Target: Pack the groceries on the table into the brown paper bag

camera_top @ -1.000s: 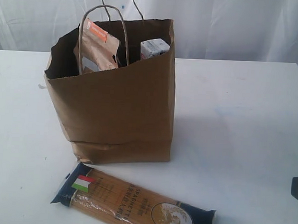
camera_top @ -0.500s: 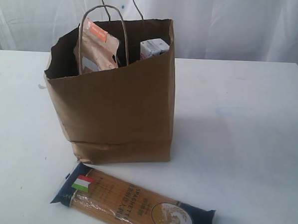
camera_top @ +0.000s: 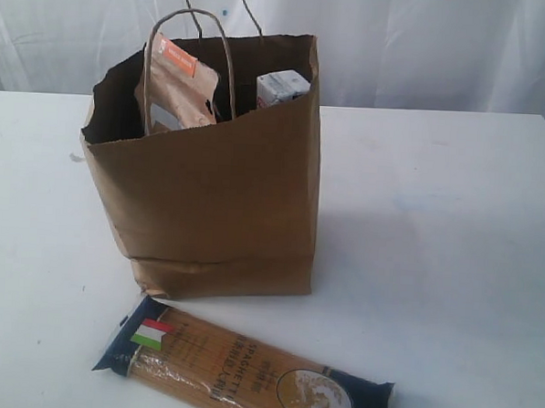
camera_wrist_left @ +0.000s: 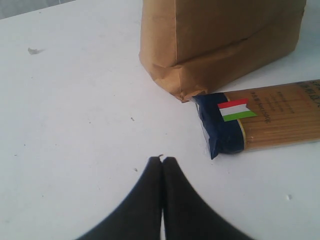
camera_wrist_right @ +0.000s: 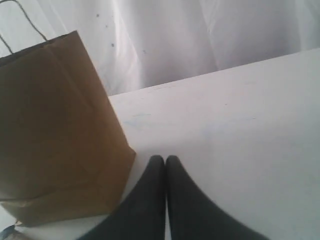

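Observation:
The brown paper bag (camera_top: 214, 183) stands upright on the white table (camera_top: 436, 222), its mouth open. A brown pouch (camera_top: 176, 91) and a small white carton (camera_top: 280, 86) stick up inside it. The long spaghetti packet (camera_top: 241, 369) lies flat on the table in front of the bag. Neither arm shows in the exterior view. In the left wrist view my left gripper (camera_wrist_left: 162, 159) is shut and empty above bare table, a short way from the packet's dark end (camera_wrist_left: 220, 130) and the bag's base corner (camera_wrist_left: 185, 87). My right gripper (camera_wrist_right: 165, 157) is shut and empty beside the bag's side (camera_wrist_right: 55, 130).
A white curtain (camera_top: 400, 46) hangs behind the table's far edge. A small scrap (camera_wrist_left: 32, 50) lies on the table away from the bag. Open table surface stretches to the right of the bag.
A dark part of the right arm at the exterior view's right edge has withdrawn out of the frame. The bag and the packet have not moved.

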